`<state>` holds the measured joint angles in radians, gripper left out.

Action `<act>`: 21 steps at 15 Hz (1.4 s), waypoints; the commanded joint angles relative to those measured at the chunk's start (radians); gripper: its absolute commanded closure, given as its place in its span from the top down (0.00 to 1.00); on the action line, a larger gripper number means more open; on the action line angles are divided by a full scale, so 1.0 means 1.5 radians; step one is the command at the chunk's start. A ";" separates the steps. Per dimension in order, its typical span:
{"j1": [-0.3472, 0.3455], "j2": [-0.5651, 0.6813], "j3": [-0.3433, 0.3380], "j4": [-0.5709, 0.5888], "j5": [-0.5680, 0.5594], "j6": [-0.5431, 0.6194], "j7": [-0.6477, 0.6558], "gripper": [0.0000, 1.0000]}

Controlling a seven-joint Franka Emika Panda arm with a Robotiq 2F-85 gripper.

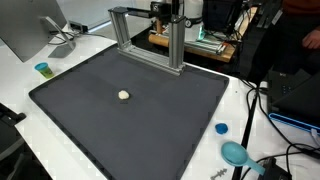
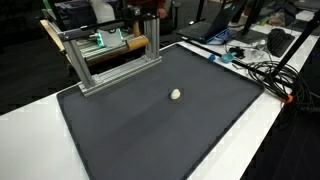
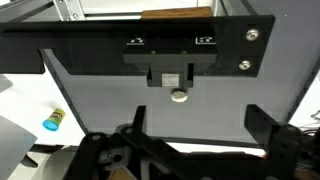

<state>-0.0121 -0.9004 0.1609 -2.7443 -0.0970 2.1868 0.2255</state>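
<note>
Lab surface, covered by a dark mat (image 1: 160,130): 1 small white round piece (image 1: 124,95) lies alone mid-mat, unobstructed. Behind the aluminium frame (image 1: 177,45), the claw (image 3: 200,115) hangs released and empty.

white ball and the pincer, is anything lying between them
Nothing. In the wrist view only bare mat stretches between the open pincer and the small white ball. Both exterior views also show the mat bare around the ball.

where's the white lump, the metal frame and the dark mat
white lump (image 1: 124,95): exterior view, its middle
metal frame (image 1: 178,45): exterior view, its near post
dark mat (image 1: 170,120): exterior view, a bare part
</note>
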 commanded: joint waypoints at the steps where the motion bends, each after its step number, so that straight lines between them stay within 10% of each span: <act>1: -0.010 0.036 -0.020 0.009 -0.007 0.026 -0.022 1.00; 9: -0.023 0.119 -0.100 0.031 -0.008 -0.011 -0.129 1.00; 21: -0.021 0.108 -0.091 0.016 -0.004 -0.034 -0.112 1.00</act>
<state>-0.0442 -0.7382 0.0252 -2.7229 -0.1025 2.1394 0.0566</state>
